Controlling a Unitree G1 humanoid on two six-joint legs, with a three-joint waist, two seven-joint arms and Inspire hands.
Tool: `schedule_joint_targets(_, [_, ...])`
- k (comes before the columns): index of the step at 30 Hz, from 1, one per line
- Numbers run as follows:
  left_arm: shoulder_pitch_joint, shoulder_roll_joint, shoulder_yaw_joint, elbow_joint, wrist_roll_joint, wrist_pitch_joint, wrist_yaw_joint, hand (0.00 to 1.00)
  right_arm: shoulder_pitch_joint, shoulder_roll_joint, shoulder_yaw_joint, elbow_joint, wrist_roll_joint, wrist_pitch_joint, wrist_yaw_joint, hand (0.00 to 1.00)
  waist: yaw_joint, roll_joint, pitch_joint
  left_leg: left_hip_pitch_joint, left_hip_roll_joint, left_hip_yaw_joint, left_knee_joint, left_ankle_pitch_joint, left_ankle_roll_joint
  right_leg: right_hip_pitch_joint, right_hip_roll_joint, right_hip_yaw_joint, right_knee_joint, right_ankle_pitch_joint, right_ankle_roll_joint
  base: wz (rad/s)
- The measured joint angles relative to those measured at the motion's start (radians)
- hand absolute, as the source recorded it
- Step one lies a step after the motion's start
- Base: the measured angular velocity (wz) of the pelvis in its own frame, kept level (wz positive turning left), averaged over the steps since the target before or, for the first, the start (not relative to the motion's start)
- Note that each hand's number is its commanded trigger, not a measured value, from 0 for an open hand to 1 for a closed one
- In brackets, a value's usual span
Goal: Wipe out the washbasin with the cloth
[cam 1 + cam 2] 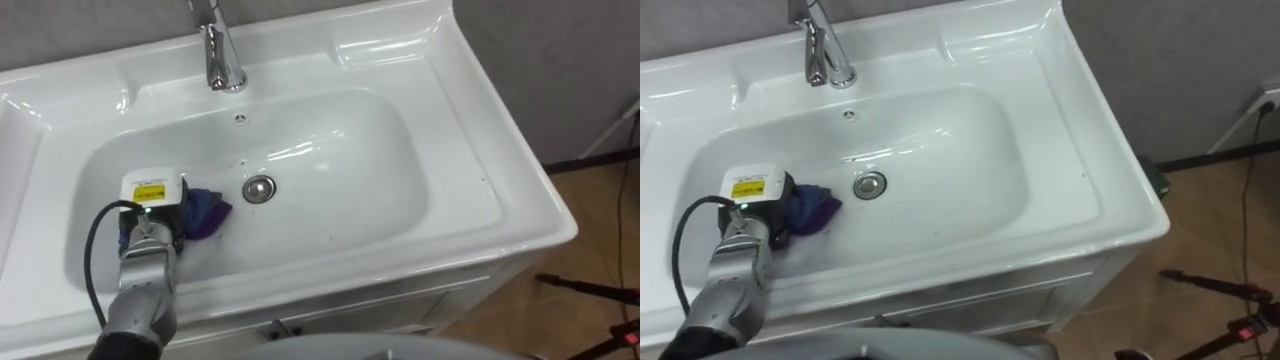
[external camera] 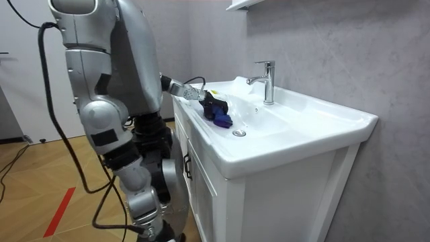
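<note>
Left eye view: cloth [image 1: 207, 213] under left hand [image 1: 155, 205], beside drain [image 1: 259, 189].

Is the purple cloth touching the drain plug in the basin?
Apart. The left eye view shows a strip of bare white basin between the cloth and the drain plug.

My feed is bright and evenly lit from above. Glare streaks the white basin [image 1: 330, 170] beyond and right of the left hand [image 1: 150, 205]; shadows near it are faint.
</note>
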Motion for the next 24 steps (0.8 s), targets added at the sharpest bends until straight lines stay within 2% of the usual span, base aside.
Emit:
schedule_joint_targets(2, [-0.027,-0.013,0.023,0.045,0.0,0.001,0.025,1.0,0.014,0.011,-0.002,0.0,0.002,0.011,0.0,0.0,-0.001,0.0,-0.0002,0.001,0.003,0.001,0.0,0.003,-0.006,-0.001,0.002,0.001,0.001,0.005,-0.008,-0.07])
schedule_joint_targets(8, [-0.082,-0.013,0.068,0.139,-0.009,0.003,0.046,1.0,0.022,0.029,-0.002,0.002,0.001,0.014,0.001,0.0,-0.018,-0.003,-0.0003,0.011,0.014,0.003,-0.01,0.01,-0.017,0.001,0.012,0.003,-0.001,0.012,-0.023,-0.07])
schedule_joint_targets(10, [-0.096,-0.013,0.083,0.158,-0.008,0.004,0.051,1.0,0.025,0.029,-0.005,0.001,-0.005,0.014,0.001,0.0,-0.029,-0.004,-0.0006,0.006,0.017,0.009,-0.01,0.012,-0.02,-0.003,0.015,0.006,0.0,0.011,-0.024,0.02])
schedule_joint_targets(11, [-0.105,-0.012,0.09,0.175,-0.008,0.004,0.061,1.0,0.028,0.029,-0.015,-0.001,-0.013,0.014,0.002,0.0,-0.028,-0.004,-0.0006,0.005,0.019,0.022,-0.01,0.018,-0.03,-0.009,0.018,0.016,0.0,0.011,-0.024,-0.09])
schedule_joint_targets(13, [-0.122,-0.011,0.108,0.206,-0.009,0.004,0.075,1.0,0.032,0.026,-0.02,-0.001,-0.026,0.014,0.002,0.0,-0.027,-0.003,-0.0006,-0.003,0.023,0.026,-0.01,0.022,-0.036,-0.017,0.022,0.029,0.0,0.019,-0.034,-0.19])
schedule_joint_targets(18, [-0.184,-0.003,0.151,0.287,-0.013,0.008,0.082,1.0,0.046,0.023,-0.022,0.004,-0.021,0.014,0.01,0.0,-0.03,-0.007,-0.0006,-0.007,0.034,0.027,-0.012,0.023,-0.039,-0.03,0.031,0.03,0.0,0.031,-0.044,-0.13])
schedule_joint_targets(21, [-0.194,-0.002,0.164,0.296,-0.02,0.012,0.082,1.0,0.053,0.023,-0.022,0.003,-0.02,0.017,0.005,0.0,-0.036,-0.007,-0.0005,-0.014,0.038,0.029,-0.01,0.023,-0.041,-0.034,0.037,0.039,0.001,0.022,-0.015,-0.03])
schedule_joint_targets(22, [-0.2,0.0,0.166,0.296,-0.026,0.013,0.082,1.0,0.053,0.023,-0.022,0.002,-0.019,0.016,0.0,0.0,-0.041,-0.007,-0.0005,-0.023,0.041,0.031,-0.009,0.023,-0.041,-0.039,0.04,0.041,0.0,0.019,0.004,0.06])
schedule_joint_targets(24, [-0.219,0.001,0.167,0.296,-0.031,0.013,0.081,1.0,0.053,0.021,-0.023,0.002,-0.02,0.018,-0.006,0.0,-0.042,-0.007,-0.0009,-0.031,0.043,0.041,-0.012,0.024,-0.042,-0.051,0.042,0.041,0.0,0.018,0.013,0.1])
